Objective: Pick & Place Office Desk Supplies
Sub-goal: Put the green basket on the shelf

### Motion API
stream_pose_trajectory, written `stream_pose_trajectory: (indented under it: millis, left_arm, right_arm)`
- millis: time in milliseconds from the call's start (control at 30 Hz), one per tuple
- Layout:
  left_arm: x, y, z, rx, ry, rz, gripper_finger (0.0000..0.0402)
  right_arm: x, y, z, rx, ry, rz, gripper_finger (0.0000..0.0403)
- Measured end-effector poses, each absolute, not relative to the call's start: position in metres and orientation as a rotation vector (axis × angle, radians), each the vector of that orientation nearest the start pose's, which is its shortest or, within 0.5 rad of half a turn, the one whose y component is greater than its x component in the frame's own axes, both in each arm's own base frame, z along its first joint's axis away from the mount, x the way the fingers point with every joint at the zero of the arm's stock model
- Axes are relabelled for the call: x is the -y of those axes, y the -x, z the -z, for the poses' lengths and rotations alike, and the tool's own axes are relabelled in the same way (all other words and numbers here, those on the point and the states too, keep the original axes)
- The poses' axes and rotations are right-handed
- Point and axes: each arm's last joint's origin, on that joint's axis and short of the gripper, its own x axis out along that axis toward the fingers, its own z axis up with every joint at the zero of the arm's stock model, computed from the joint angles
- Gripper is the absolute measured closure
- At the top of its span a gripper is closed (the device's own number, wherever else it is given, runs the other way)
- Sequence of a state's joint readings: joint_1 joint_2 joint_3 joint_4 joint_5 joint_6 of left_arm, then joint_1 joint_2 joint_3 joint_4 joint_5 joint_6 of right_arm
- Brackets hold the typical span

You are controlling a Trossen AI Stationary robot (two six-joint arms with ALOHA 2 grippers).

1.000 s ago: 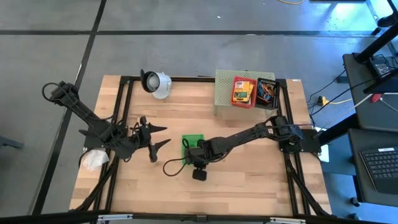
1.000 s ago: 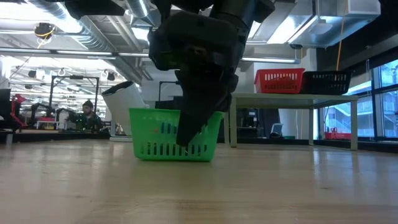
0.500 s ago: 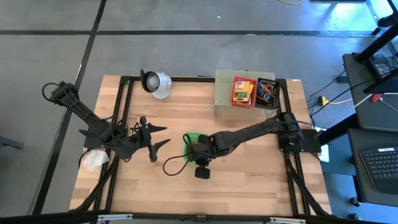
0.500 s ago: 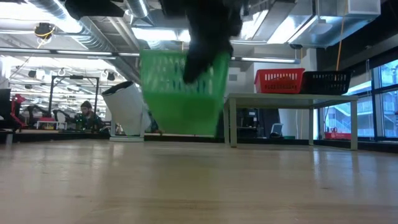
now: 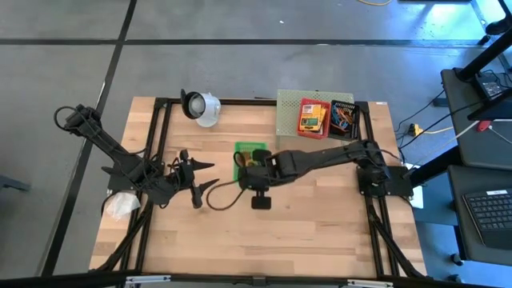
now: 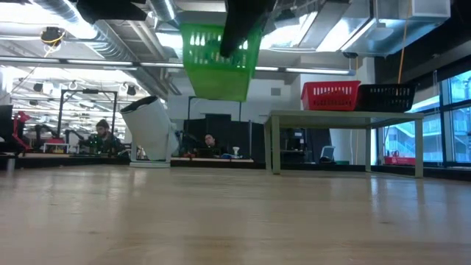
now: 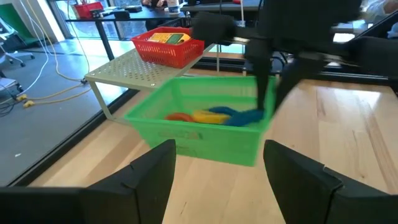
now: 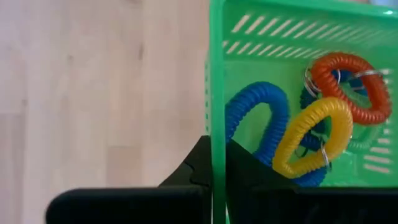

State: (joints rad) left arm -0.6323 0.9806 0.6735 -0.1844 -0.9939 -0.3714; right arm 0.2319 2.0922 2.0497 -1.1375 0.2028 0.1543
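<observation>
Green basket now off the desk; a second ago it sat on the wood, so the lift is done and carry toward the back-right shelf looks underway. Right gripper jaws clamped on the basket's side wall, rim between them. Coil bands, blue, yellow, orange, ride inside, just beside the jaws. Left gripper waits near the left edge, jaws apart, empty.

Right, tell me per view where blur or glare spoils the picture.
Left wrist view: the right arm gripping the green basket is smeared. Low view: the ceiling lights glare behind the raised basket, whose outline is soft. Right wrist view: the coil loops are sharp, the dark fingers out of focus. High view: evenly lit.
</observation>
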Motion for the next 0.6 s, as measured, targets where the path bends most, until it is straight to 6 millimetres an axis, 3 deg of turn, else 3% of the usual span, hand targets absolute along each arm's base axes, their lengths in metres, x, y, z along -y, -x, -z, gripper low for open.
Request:
stream_pose_trajectory:
  millis: [433,600]
  left_arm:
    - [0.097,-0.173,-0.265,-0.286,-0.016,-0.410,0.0164]
    - [0.096,-0.173,-0.263,-0.300,-0.025,-0.413,0.0164]
  right_arm:
    - [-0.031,-0.428,-0.291,-1.236,0.187,0.129,0.0390]
    - [0.003,-0.421,-0.291,-1.314,0.186,0.189,0.0390]
